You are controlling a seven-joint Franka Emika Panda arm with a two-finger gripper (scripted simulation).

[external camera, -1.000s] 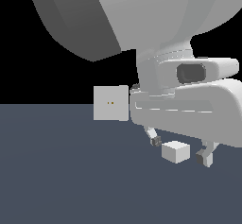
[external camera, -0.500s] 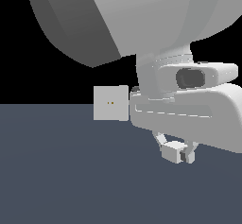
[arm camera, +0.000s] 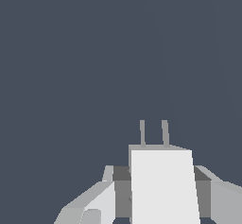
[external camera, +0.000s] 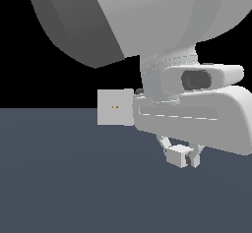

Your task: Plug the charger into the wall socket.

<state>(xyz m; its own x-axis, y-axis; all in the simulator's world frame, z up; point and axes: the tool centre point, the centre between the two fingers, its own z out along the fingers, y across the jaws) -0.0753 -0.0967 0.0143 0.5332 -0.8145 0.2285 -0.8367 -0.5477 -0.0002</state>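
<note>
The charger (external camera: 177, 156) is a small white box held between my fingers, lifted off the dark floor. In the wrist view the charger (arm camera: 163, 185) fills the space between the fingers, with two thin grey prongs pointing away from me. My gripper (external camera: 181, 154) is shut on it. The wall socket (external camera: 115, 107) is an upright white square slab with two tiny orange holes, standing to the exterior view's left of the gripper, its right edge hidden behind my arm. It is out of the wrist view.
The large grey arm body (external camera: 147, 20) fills the upper exterior view. The dark blue-grey floor (external camera: 74, 178) spreads below.
My fingers closed on the charger, which lay on the floor between them. The gripper has since risen slightly with the charger in it.
</note>
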